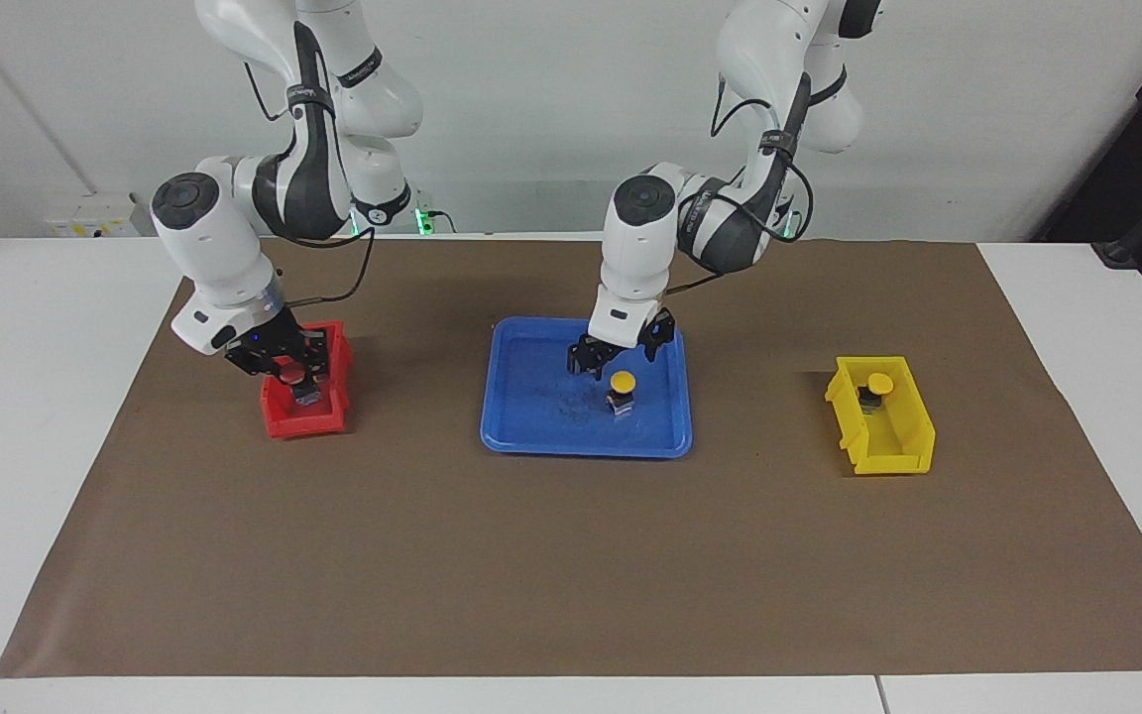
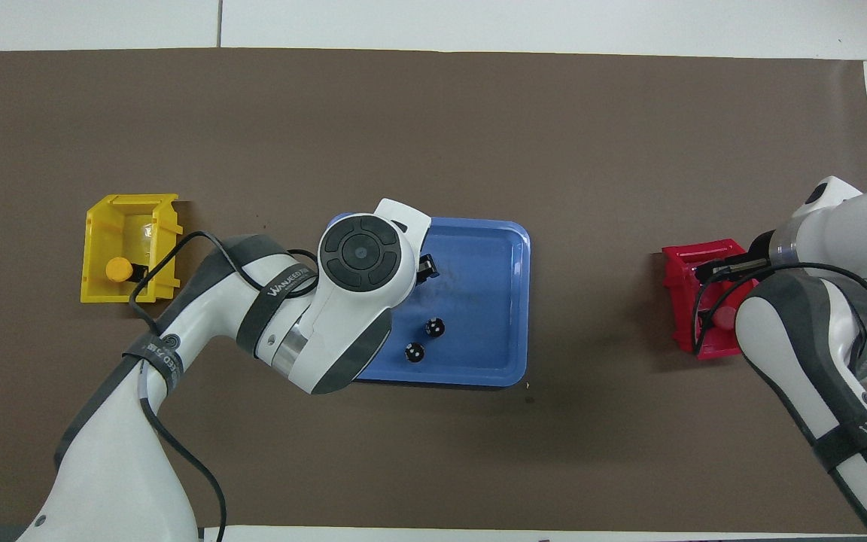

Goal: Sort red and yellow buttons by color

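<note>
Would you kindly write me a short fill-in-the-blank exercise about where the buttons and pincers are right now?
1. The right pincer holds a red button over the ____ bin.
2. The left pincer hangs open over the ____ tray.
3. The button on the tray has a ____ cap.
4. The yellow bin holds ____ button.

Missing words: red; blue; yellow; one

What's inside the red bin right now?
The right gripper is above the red bin, jaws shut on a red button. A second red cap shows in the overhead view. The arm covers the rest of the bin's inside.
</note>
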`<state>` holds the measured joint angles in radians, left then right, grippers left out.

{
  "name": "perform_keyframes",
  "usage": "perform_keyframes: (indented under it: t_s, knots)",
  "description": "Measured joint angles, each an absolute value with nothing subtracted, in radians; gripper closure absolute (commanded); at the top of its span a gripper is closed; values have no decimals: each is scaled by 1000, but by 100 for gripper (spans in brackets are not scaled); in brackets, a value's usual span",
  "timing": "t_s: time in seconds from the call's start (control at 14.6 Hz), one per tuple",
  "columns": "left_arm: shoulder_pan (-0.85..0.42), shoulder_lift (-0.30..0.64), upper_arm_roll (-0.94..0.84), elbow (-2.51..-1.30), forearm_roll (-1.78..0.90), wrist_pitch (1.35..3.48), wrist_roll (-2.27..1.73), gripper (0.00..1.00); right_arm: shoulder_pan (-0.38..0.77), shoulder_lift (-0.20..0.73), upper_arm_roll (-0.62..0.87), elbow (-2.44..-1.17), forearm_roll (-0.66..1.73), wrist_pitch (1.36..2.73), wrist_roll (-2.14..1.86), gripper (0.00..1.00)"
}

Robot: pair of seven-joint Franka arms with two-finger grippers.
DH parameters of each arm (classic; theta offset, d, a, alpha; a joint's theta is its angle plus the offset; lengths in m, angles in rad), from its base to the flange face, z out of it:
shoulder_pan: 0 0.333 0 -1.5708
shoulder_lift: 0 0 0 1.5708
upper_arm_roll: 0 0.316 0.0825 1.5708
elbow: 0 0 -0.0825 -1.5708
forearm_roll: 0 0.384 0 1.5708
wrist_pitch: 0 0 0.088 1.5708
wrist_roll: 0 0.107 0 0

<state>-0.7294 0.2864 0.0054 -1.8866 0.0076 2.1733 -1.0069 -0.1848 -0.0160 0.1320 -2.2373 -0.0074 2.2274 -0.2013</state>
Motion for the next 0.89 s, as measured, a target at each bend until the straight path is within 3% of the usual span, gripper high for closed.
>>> perform_keyframes:
  t_s: [0.21,0.34,0.41,0.48,0.55,0.62,0.89]
  knots:
    - [-729,306,8,-1883,8,2187,-1008,3,-187,-17,132,-2295,-7,2315,-209,80]
    - [-729,306,14,-1870,8,2187,-1008,22,-187,-17,132,-2322,-7,2355,-209,79]
    - [-728,306,17,-1865,8,2186,-1009,56,-187,-17,132,-2333,-7,2371,-209,77]
    - [-728,306,19,-1864,8,2186,-1009,82,-187,-17,132,-2342,-7,2381,-209,64]
    - [-728,306,19,-1864,8,2186,-1010,91,-187,-17,132,-2347,-7,2387,-210,48]
    - [-728,306,20,-1864,8,2186,-1011,98,-187,-17,132,-2349,-7,2393,-210,42]
    - [-727,306,20,-1861,7,2182,-1026,98,-191,-18,132,-2342,-6,2389,-247,39]
